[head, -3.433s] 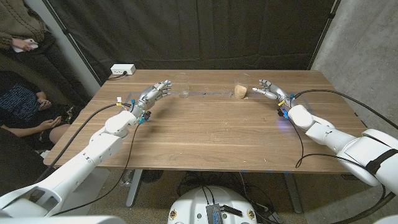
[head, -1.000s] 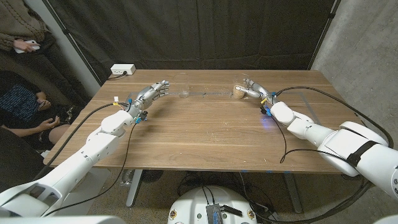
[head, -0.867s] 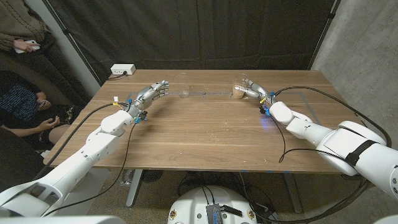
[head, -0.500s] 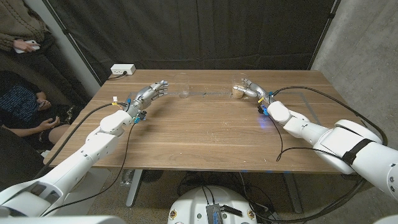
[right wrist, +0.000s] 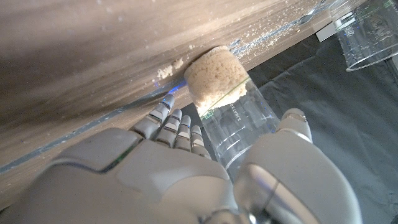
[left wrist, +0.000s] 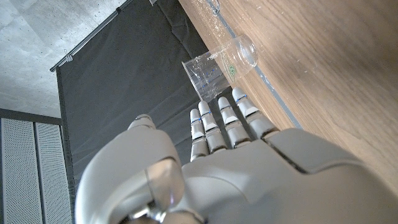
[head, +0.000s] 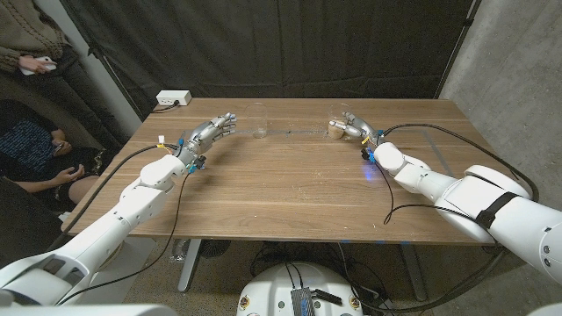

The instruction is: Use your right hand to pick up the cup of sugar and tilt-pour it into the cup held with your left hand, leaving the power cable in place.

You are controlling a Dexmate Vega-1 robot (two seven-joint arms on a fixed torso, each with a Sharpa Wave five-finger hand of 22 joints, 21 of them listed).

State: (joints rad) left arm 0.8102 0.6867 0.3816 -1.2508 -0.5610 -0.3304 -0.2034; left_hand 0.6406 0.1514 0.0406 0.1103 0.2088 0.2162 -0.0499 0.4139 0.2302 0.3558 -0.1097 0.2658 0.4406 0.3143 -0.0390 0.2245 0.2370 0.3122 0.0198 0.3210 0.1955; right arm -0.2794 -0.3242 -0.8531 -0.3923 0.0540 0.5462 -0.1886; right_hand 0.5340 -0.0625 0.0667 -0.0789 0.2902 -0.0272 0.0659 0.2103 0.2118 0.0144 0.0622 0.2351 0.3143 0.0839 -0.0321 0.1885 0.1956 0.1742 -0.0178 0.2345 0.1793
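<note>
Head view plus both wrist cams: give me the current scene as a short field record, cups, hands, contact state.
sugar cup: clear cup with brown sugar in its bottom, upright at the table's far side
empty cup: clear cup, upright, far side, left of the sugar cup
right hand: around the sugar cup, fingers on one side, thumb on the other; open, not gripping it
left hand: fingers spread, short of the empty cup, holding nothing
table: wooden, spilled grains near the sugar cup in the right wrist view
pour: not started
</note>
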